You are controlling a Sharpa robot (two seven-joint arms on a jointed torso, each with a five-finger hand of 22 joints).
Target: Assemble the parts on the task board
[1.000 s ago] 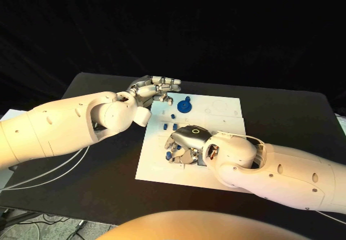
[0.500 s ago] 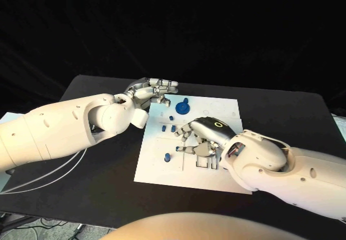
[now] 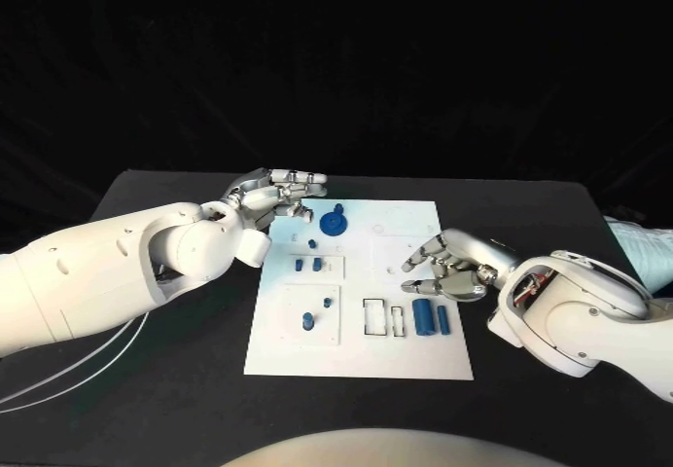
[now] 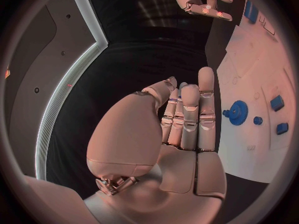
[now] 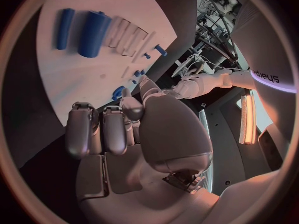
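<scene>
Here, we see both the left hand (image 3: 276, 190) and right hand (image 3: 449, 269) apparently empty, fingers loosely curled; a careless reach could dislodge the blue cylinders (image 3: 429, 317) just beside the right hand.

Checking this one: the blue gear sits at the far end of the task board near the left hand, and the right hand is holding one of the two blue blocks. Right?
Not quite. In the head view the right hand holds nothing; its fingers are apart above the task board, and both blue blocks lie beside it on the board. The blue gear does sit at the far end near the left hand.
</scene>
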